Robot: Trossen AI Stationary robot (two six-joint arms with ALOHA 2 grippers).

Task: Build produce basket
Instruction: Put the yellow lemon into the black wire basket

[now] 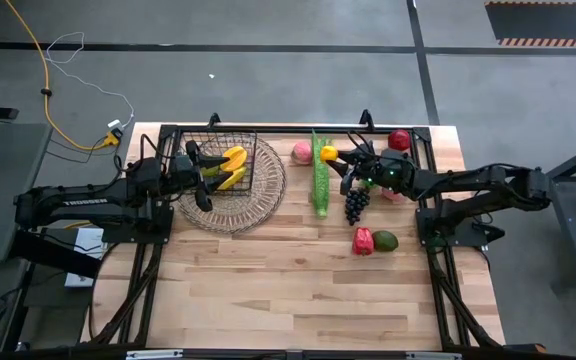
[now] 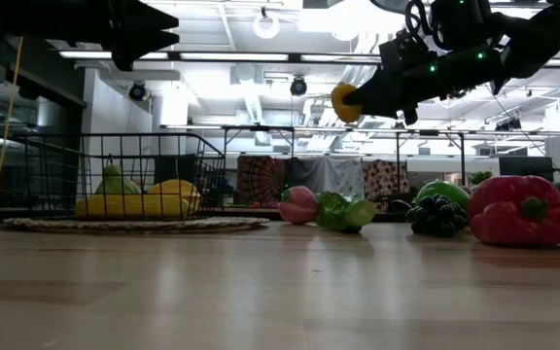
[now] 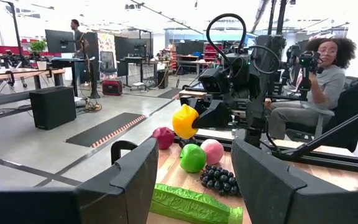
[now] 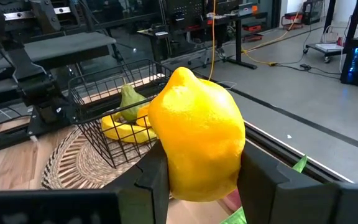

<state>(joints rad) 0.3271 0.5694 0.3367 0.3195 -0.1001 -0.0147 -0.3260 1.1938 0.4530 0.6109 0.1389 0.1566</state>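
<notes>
The black wire basket stands on a round wicker tray at the far left and holds yellow bananas and a green piece. My left gripper hovers open above the basket's left side, with nothing between its fingers. My right gripper is shut on a yellow lemon, raised above the long green stalk. On the table lie a pink peach, purple grapes, a red apple, a red pepper and a green fruit. My right gripper pinches the lemon's two opposite sides between its two fingers. The fingers come in almost level from the table's right side. The lemon is lifted clear, well above the table, with its pointed tip turned up.
A black frame rail runs along the table's far edge. The near half of the wooden table is bare. Beyond the table a seated person holds a black device. A green apple lies beside the peach and grapes.
</notes>
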